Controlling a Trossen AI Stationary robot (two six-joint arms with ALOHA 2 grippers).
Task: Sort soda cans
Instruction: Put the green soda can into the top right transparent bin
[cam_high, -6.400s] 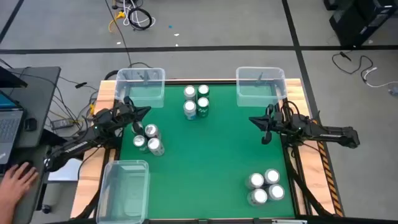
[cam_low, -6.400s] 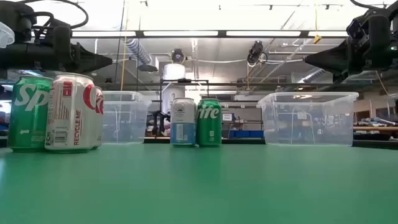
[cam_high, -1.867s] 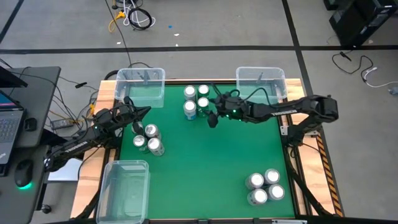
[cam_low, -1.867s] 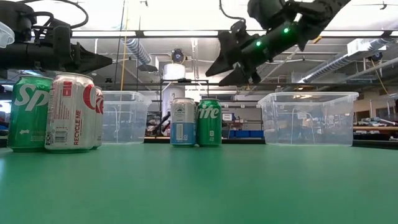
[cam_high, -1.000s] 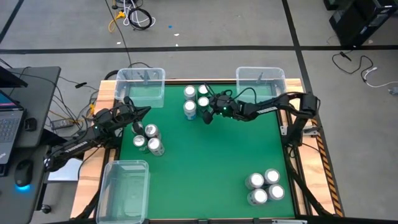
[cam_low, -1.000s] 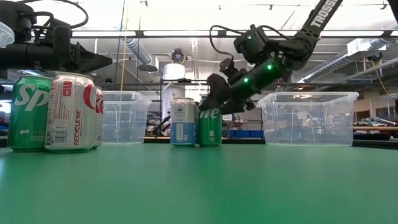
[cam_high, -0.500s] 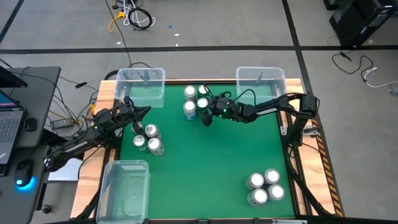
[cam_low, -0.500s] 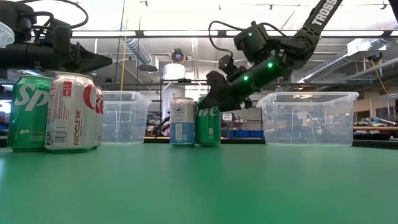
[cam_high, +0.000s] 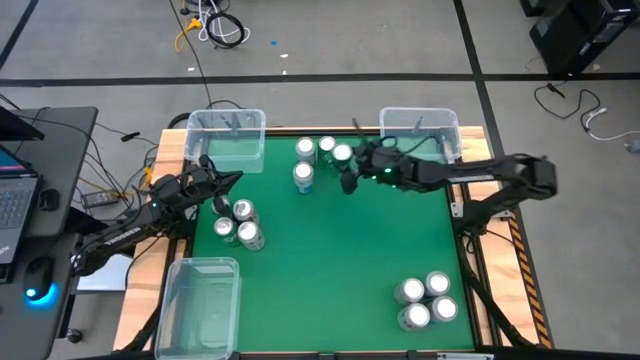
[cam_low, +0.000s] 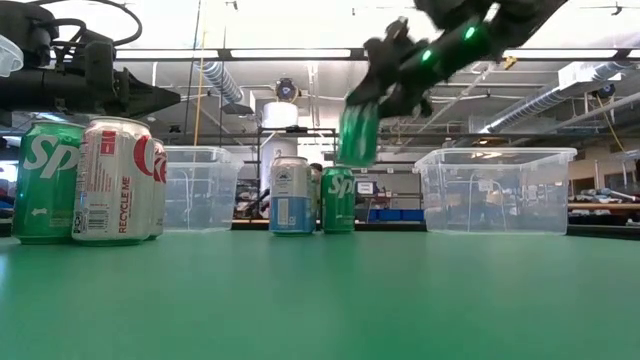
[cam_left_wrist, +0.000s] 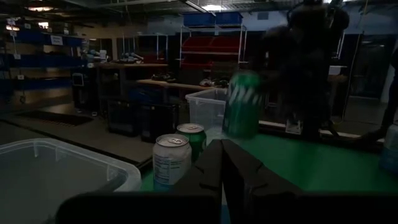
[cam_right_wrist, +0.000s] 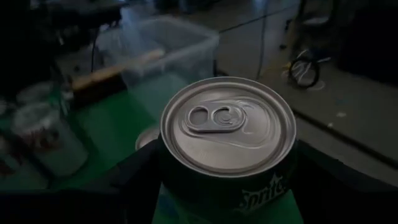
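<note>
My right gripper (cam_high: 347, 163) is shut on a green soda can (cam_low: 358, 133) and holds it in the air over the far middle of the table. Below it, three more cans (cam_high: 305, 148) stand upright on the green mat: a silver-blue one (cam_low: 292, 196) and a green one (cam_low: 338, 200) show in the low view. Another group of cans (cam_high: 243, 222) stands at the left, and several (cam_high: 427, 300) stand at the near right. My left gripper (cam_high: 232, 178) waits shut above the left group. My right gripper pinches the green can's side wall (cam_right_wrist: 186, 186) just below its top rim, one finger (cam_right_wrist: 140, 177) on each side. The fingers come from the table's right, slanting slightly down. The can hangs clear of the table, top up and a little tilted.
Clear plastic bins stand at the far left (cam_high: 227, 135), the far right (cam_high: 420, 135) and the near left (cam_high: 200, 300). The middle of the green mat (cam_high: 340, 250) is bare. A laptop and cables lie beyond the table's left edge.
My right gripper has taken hold of the green can at the right of the far cluster and raised it clear of the table, drifting a little toward the right edge. The other cans have stayed where they stood.
</note>
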